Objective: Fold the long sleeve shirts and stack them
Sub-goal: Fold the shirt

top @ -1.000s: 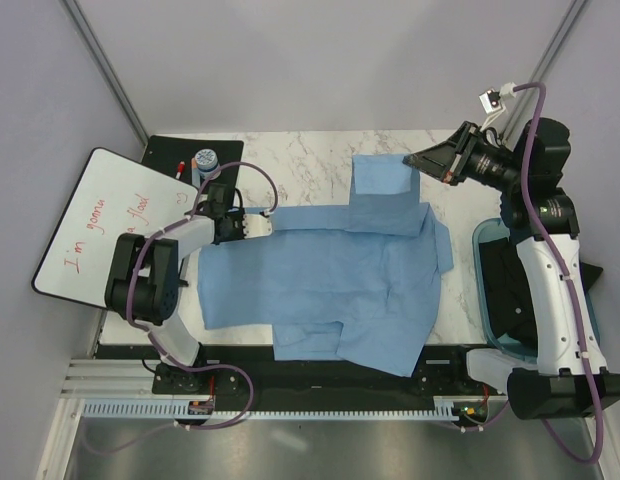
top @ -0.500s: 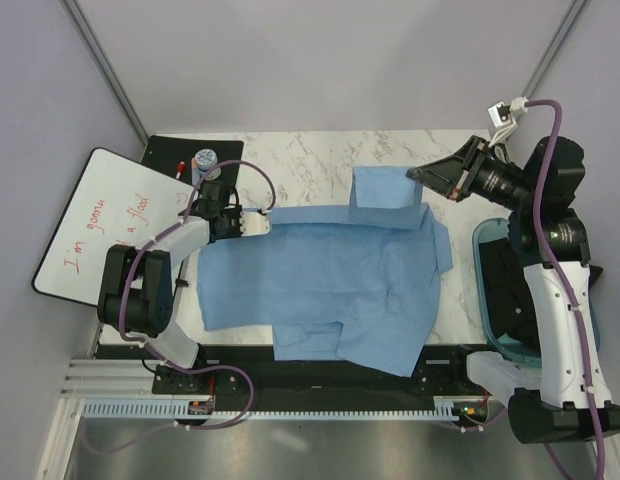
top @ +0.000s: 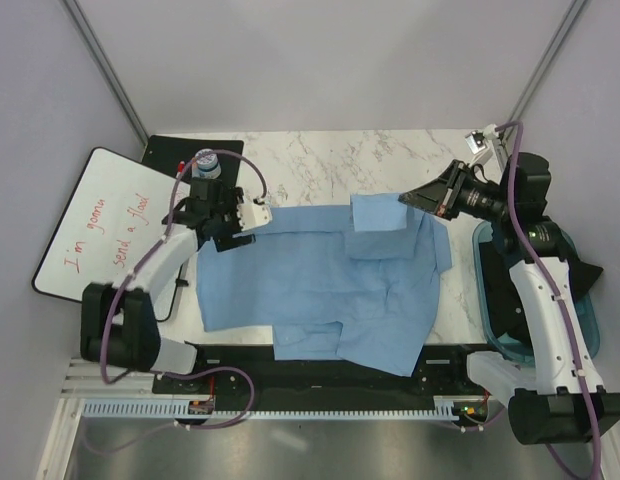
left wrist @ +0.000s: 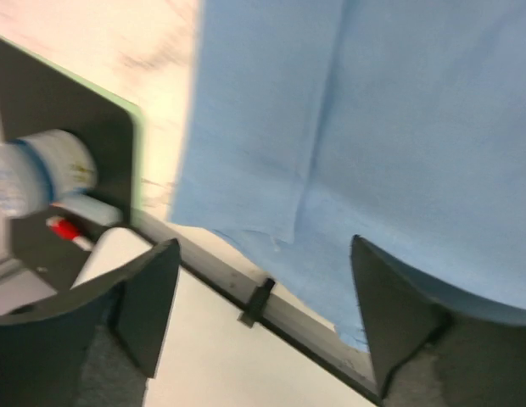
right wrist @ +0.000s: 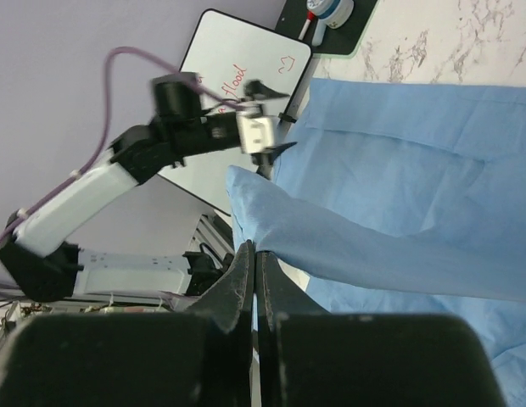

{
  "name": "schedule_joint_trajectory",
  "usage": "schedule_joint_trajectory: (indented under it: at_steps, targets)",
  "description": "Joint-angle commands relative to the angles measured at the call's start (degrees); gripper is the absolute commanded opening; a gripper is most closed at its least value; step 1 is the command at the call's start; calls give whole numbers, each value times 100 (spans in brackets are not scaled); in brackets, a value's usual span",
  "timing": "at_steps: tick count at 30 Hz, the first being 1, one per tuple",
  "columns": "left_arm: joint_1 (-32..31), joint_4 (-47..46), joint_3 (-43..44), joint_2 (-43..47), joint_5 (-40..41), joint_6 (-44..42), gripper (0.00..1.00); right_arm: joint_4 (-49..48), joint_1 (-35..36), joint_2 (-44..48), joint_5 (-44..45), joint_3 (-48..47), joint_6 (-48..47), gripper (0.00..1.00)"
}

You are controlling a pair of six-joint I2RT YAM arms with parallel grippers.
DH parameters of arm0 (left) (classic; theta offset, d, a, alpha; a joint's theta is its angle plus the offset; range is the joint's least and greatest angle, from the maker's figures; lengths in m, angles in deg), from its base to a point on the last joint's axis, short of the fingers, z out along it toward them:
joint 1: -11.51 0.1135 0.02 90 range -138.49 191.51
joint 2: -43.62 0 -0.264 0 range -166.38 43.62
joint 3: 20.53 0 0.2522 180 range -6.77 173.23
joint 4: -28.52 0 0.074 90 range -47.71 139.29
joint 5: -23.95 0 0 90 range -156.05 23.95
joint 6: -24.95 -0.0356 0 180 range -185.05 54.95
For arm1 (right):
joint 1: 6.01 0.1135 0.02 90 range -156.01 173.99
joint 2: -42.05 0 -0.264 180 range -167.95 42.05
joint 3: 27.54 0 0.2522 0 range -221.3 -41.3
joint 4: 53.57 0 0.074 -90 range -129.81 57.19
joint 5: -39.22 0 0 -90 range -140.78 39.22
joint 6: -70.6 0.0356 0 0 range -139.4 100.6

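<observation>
A light-blue long sleeve shirt [top: 320,290] lies spread across the marble table. My right gripper [top: 405,199] is shut on a folded sleeve part [top: 380,212], holding it lifted over the shirt's far right side. In the right wrist view the closed jaws [right wrist: 256,250] pinch the cloth edge, and the sleeve [right wrist: 390,246] hangs away to the right. My left gripper [top: 252,216] hovers open at the shirt's far left corner with nothing in it. In the left wrist view its fingers [left wrist: 148,297] stand wide apart over the shirt's edge [left wrist: 373,127].
A whiteboard [top: 100,225] with red writing lies at the left. Behind it a black mat [top: 165,150] carries a bottle [top: 206,160] and a red marker [top: 179,166]. A blue-rimmed bin [top: 483,290] with dark contents sits at the right.
My left gripper has opened and let go of the shirt's corner, rising slightly. The right gripper has carried the folded sleeve nearer, over the shirt body.
</observation>
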Motion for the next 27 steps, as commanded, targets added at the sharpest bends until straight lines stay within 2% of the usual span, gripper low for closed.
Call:
schedule_joint_trajectory:
  at_steps: [1,3,4,5,6,7,8,9,10,11,13,18,22,25,27]
  targets:
    - [-627,37,406,2046,-1472,1804,100,-360,67,-234,54,322,158,0]
    - [-1260,-322,100,2879,-1018,2096,100,-615,94,-252,1,481,351,0]
    - [-2133,-455,-23,3102,-659,2184,100,-712,129,-226,-34,621,526,0]
    - [-2594,-700,-216,3252,93,2185,100,-834,138,-165,-34,674,588,0]
    - [-3043,-850,-305,3358,483,2185,100,-862,147,-129,-34,701,615,0]
    - [-3909,-1069,-393,3446,914,2150,100,-871,164,-94,-52,762,694,0]
    - [-4318,-1437,-516,3412,1710,2054,100,-906,164,-24,-69,797,738,0]
    - [-4731,-1771,-586,3334,2135,1897,100,-923,155,-6,-78,815,773,0]
    - [-5492,-2123,-744,3115,2566,1451,100,-924,164,11,-104,876,808,0]
    - [-5804,-2422,-798,2948,3145,1212,99,-958,164,38,-139,903,896,0]
    - [-6436,-3117,-816,2710,3413,738,99,-976,164,82,-157,999,949,0]
    - [-7028,-4409,-991,1901,3423,-151,100,-1134,164,231,-263,1228,1169,0]
    - [-7344,-6505,-1570,1382,3326,-1572,100,-1143,155,407,-307,1421,1169,0]
    - [-7398,-7117,-1677,1118,3335,-1980,99,-1126,155,512,-368,1579,1195,0]
    - [-7398,-7206,-1651,1057,3344,-2042,99,-1126,155,565,-403,1650,1213,0]
